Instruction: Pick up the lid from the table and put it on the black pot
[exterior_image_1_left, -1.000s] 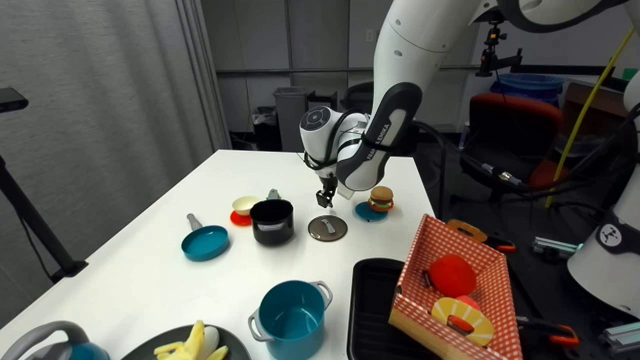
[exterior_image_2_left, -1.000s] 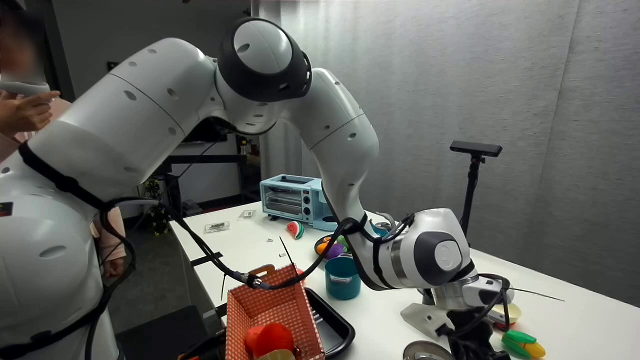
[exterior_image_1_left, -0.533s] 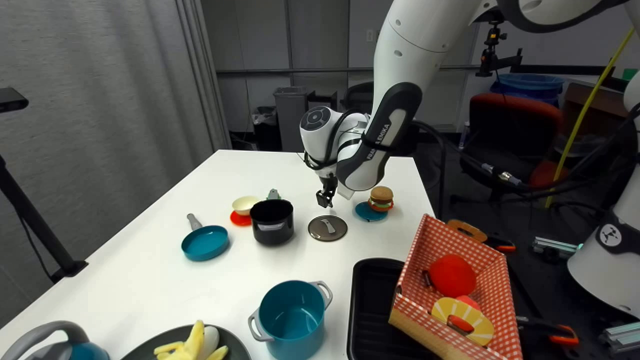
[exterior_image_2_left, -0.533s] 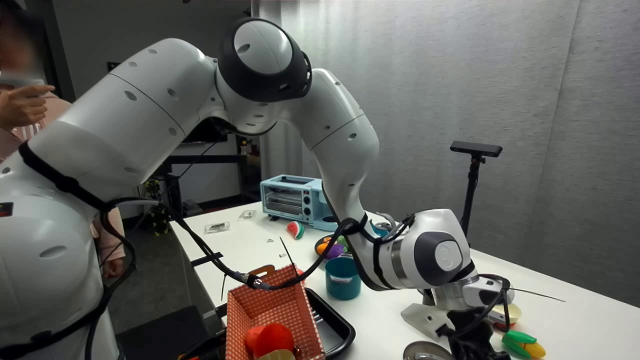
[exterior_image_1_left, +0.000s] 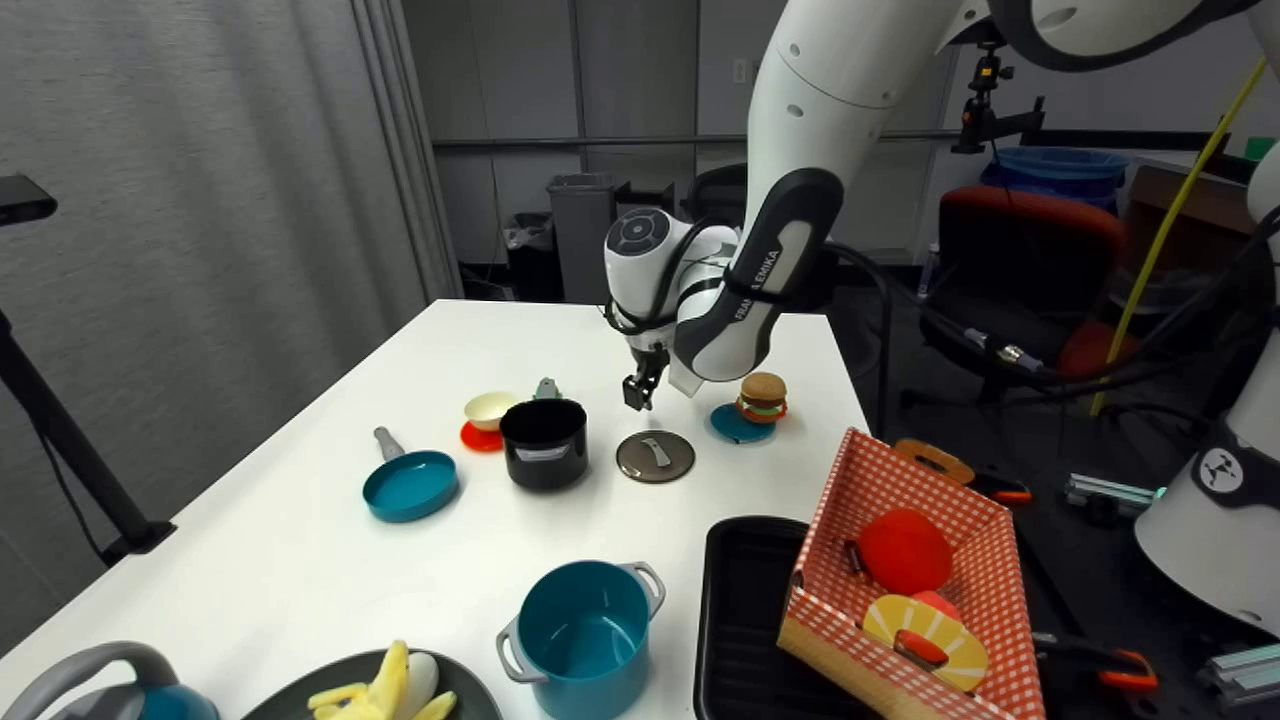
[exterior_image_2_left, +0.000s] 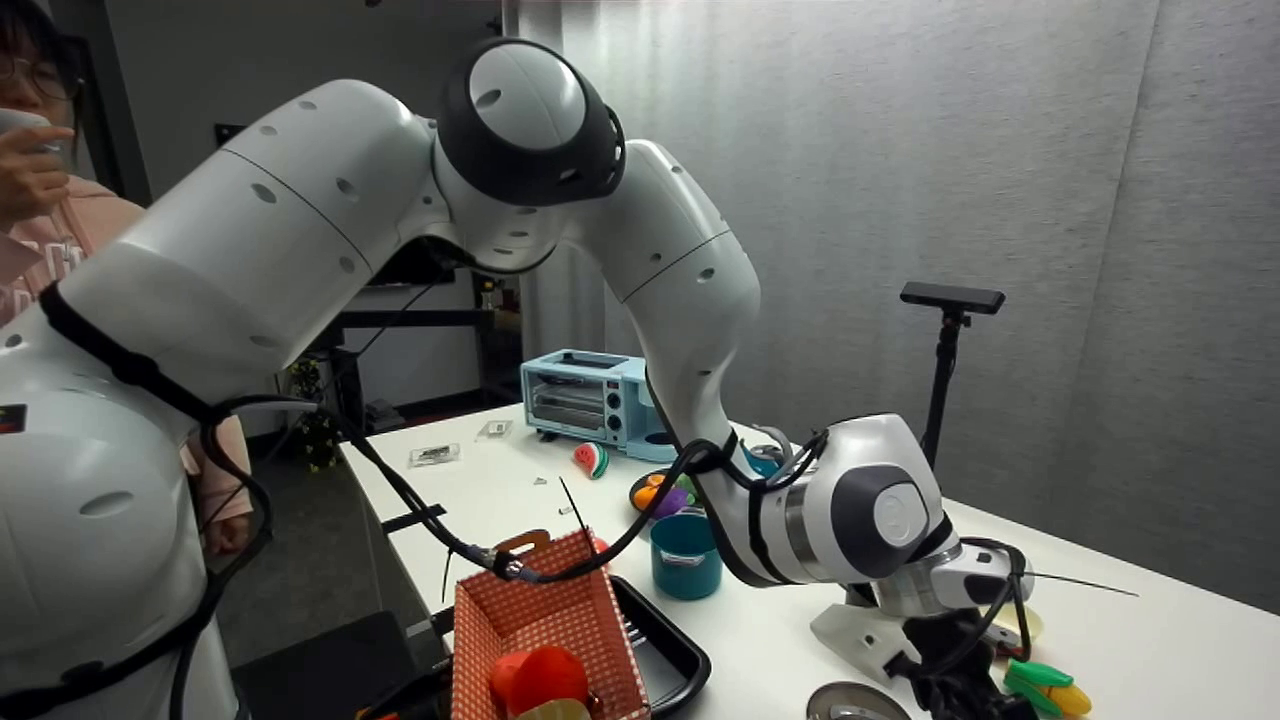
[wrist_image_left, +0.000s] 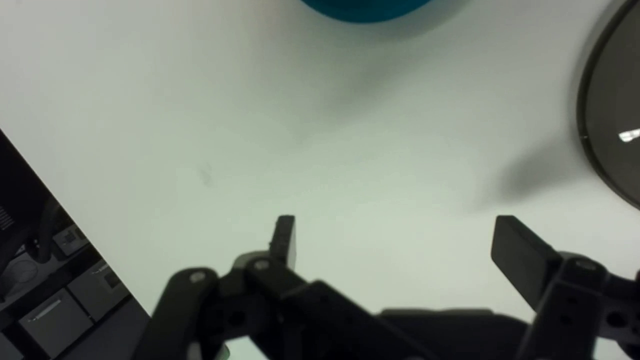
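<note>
Lid (exterior_image_1_left: 637, 467) in an exterior view: flat on the desk (exterior_image_1_left: 430, 580), to the near side of the claw (exterior_image_1_left: 637, 400) and slightly right, apart from it.
Lid handle (exterior_image_1_left: 656, 452): its long axis slants from far left to near right.
Black pot (exterior_image_1_left: 545, 472): uncovered, just left of the lid.
Lid (exterior_image_2_left: 848, 693) in an exterior view: left of the claw and apart, cut by the bottom edge.
Claw in the wrist view: fingers (wrist_image_left: 525, 257) spread wide, nothing between them.
Lid (wrist_image_left: 615, 90) in the wrist view: right and to the far side of the fingers, cut off, handle outside.
Coming grasp, as judged: the claw should travel toward the wrist view's right, then square up across the handle.
</note>
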